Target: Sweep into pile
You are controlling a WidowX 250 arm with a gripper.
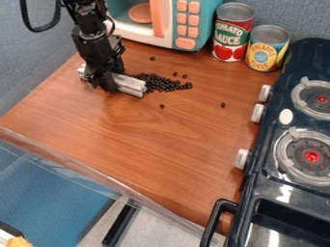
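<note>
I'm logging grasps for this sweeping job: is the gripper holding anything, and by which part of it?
The gripper holds a pale, silvery bar around its middle section, with an end sticking out on either side.

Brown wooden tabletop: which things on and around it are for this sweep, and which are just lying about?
For the sweep:
- black gripper, holding a silvery bar
- small round black beads, mostly heaped, a few stray

Just lying about:
- teal-and-white toy microwave
- red metal can
- yellow metal can
- dark plastic toy stove
</note>
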